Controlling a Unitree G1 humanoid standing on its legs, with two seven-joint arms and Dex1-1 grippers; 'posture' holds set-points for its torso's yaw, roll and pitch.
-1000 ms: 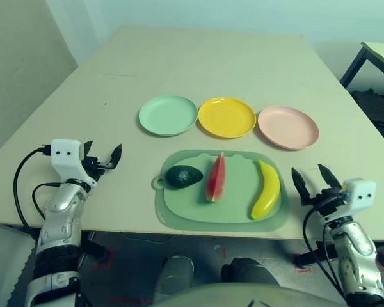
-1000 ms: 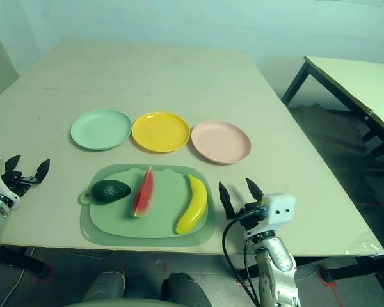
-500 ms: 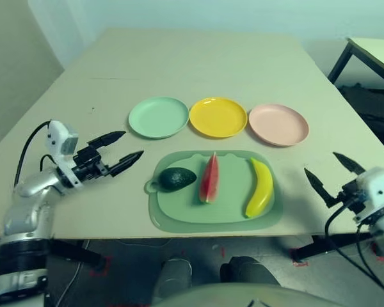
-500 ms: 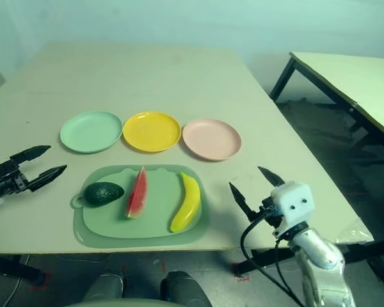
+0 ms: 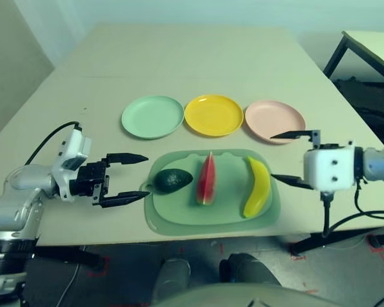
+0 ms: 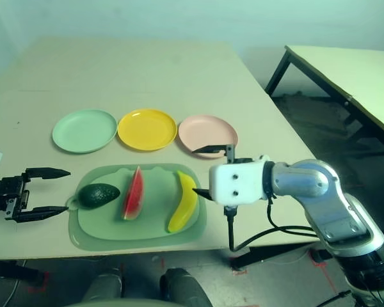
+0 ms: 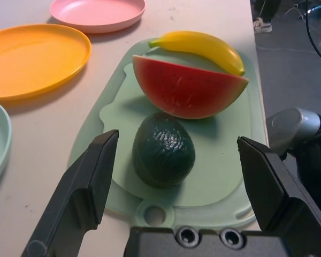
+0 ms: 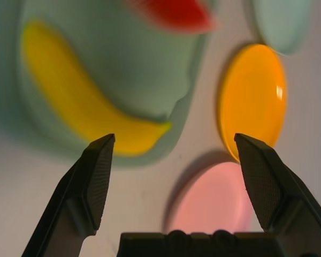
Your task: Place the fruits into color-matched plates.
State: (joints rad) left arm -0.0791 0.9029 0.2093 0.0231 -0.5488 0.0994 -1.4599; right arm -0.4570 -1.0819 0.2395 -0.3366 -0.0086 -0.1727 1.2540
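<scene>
- The left gripper (image 5: pixel 125 178), fingers apart, points at the avocado (image 5: pixel 173 180) near the mat's (image 5: pixel 227 214) left edge.
- The right gripper (image 5: pixel 293 158), fingers apart, hovers beside the banana (image 5: pixel 256 187) at the mat's right edge.

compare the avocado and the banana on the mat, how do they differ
The avocado is dark green, a stubby oval with bumpy skin; the banana is bright yellow, long, curved and smooth. The avocado lies at the mat's handle end, the banana at the opposite end, beyond the watermelon wedge. Both rest on the pale green mat, ungripped.
</scene>
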